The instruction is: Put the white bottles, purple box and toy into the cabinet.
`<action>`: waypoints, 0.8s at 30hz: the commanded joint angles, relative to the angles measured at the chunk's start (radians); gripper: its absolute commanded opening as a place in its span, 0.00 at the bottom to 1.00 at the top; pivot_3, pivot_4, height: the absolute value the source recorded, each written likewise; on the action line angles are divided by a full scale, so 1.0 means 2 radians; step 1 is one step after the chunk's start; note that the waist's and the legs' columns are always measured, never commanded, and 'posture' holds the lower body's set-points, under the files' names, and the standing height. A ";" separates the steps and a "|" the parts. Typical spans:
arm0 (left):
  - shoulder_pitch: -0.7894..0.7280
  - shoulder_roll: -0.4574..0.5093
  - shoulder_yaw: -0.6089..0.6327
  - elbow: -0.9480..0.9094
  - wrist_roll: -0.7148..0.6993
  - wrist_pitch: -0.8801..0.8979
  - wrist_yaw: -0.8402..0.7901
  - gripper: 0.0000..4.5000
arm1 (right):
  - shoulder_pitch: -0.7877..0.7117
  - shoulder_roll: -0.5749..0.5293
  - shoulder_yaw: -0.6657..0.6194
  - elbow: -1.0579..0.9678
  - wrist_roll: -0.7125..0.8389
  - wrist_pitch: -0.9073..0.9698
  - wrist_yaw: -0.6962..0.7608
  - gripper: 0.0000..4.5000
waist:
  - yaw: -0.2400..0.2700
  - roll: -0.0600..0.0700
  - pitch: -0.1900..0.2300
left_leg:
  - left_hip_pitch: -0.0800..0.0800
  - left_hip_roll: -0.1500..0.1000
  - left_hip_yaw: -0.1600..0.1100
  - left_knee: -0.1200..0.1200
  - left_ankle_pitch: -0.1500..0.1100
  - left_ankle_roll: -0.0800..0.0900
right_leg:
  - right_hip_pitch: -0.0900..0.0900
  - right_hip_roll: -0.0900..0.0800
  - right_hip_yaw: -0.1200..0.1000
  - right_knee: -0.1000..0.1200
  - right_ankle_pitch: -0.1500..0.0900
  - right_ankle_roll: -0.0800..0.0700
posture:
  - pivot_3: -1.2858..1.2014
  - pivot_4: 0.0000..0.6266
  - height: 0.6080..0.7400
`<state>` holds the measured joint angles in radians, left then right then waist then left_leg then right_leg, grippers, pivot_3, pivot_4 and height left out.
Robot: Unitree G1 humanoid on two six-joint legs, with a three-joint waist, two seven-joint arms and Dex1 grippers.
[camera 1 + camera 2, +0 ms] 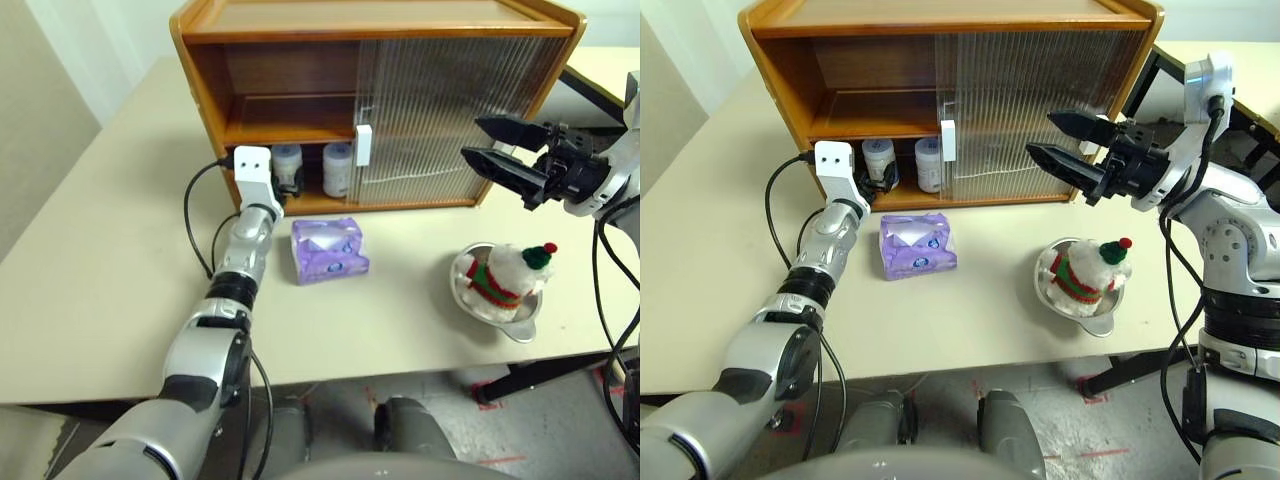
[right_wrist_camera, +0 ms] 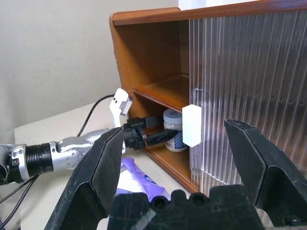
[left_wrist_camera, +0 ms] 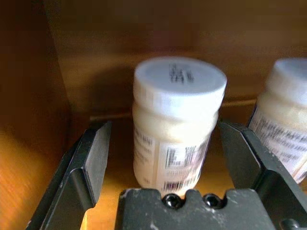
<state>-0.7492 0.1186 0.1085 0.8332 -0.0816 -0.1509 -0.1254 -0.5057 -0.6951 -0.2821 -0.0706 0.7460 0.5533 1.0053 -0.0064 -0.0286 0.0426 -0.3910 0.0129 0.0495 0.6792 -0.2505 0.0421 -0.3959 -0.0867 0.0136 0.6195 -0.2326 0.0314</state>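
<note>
At five o'clock of the open left gripper (image 1: pixel 288 186) lies the box (image 1: pixel 329 250), nearer it than the open right gripper (image 1: pixel 490 142).

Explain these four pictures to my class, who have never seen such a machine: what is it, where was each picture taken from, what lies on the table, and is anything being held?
It is a humanoid robot with two arms, each ending in a gripper of two black fingers. Two pictures come from cameras in its head, looking down over the arms. The other two come from cameras on its wrists, looking along the fingers.

On the table stands a wooden cabinet with its left side open. Two white bottles stand on its bottom shelf. In front lies a purple box, and to the right a toy sits in a metal bowl.

The left gripper reaches into the cabinet, its fingers open either side of one bottle without touching it. The right gripper hangs open in the air. Nothing is held.
</note>
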 commanded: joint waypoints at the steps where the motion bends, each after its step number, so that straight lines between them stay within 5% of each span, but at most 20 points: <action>1: 0.022 -0.003 -0.003 -0.057 -0.010 0.034 -0.014 1.00 | -0.012 0.001 0.011 0.010 -0.008 -0.010 0.008 1.00 | 0.000 0.000 0.000 | 0.000 0.000 0.000 0.000 0.000 0.000 | 0.000 0.000 0.000 0.000 0.000 0.000 | 0.52 0.00 1.00; 16: 0.141 0.033 -0.026 -0.333 -0.073 0.201 -0.136 1.00 | -0.019 0.003 0.015 0.021 -0.011 -0.015 0.014 1.00 | 0.001 0.000 0.000 | 0.001 0.000 0.000 0.000 0.000 0.000 | 0.000 0.000 0.000 0.000 0.000 0.000 | 0.53 0.00 1.00; 24: 0.172 0.102 -0.028 -0.383 -0.156 0.196 -0.317 1.00 | -0.021 0.005 0.018 0.022 -0.011 -0.015 0.014 1.00 | 0.000 0.000 0.000 | 0.001 0.000 0.000 0.000 0.000 0.000 | 0.001 0.000 0.000 0.000 -0.001 -0.001 | 0.53 0.00 1.00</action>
<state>-0.4171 0.3063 0.0657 0.0860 -0.3633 0.2499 -0.6860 -0.5385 -0.6878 -0.2495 -0.0318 0.7282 0.5380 1.0261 -0.0068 -0.0279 0.0422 -0.3888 0.0141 0.0503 0.6795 -0.2500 0.0429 -0.3948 -0.0866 0.0142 0.6197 -0.2343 0.0284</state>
